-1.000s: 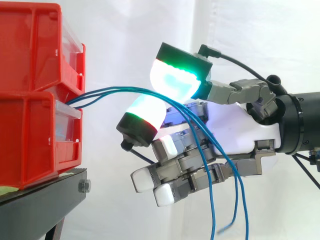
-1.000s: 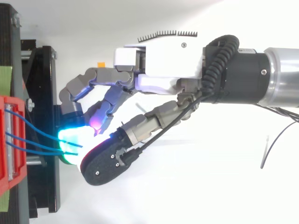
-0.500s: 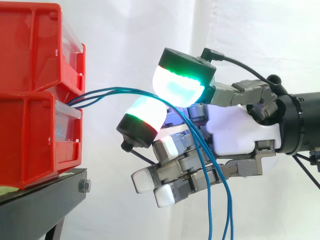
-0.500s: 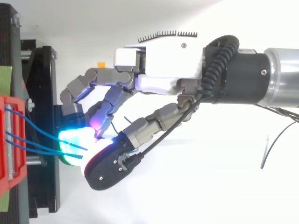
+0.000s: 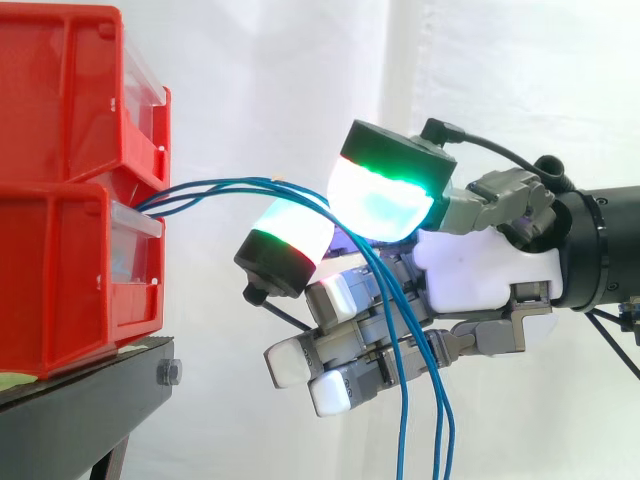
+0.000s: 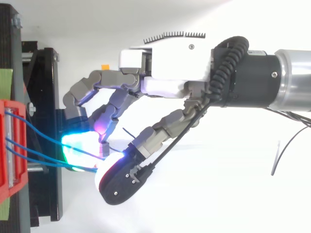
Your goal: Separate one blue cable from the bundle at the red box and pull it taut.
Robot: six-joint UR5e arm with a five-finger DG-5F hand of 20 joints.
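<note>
Two red bins (image 5: 60,190) sit stacked at the left on a black stand (image 5: 85,405), with a white curtain (image 5: 300,70) behind everything. From above we see a green strip (image 6: 5,80) along the stand's left edge, beside the bins. The space between the bins and the hand is crossed by the blue cables (image 5: 225,184), three strands as far as we can count. They come out at the seam between the upper and lower bin and run right in a shallow, bowed arc. Past the hand they hang down.

The hand (image 5: 480,270) reaches in from the right with its palm towards the bins. It is narrowly closed. Two glowing pads (image 5: 385,200), a green one above and a white one with a red band lower left, are drawn together on the cables where the arc ends. We read this as a pinch. The other fingers (image 5: 300,360) curl under with their white tips facing the bins, and the hanging strands drape across them.

The contact itself is covered. In the side view the green pad overlaps the strands, and from above the black back of a pad hides them. We cannot tell how many strands are actually gripped, or whether one stands apart from the rest. The cable ends inside the bins are hard to make out, and the loose ends are cut off at the lower edge.
</note>
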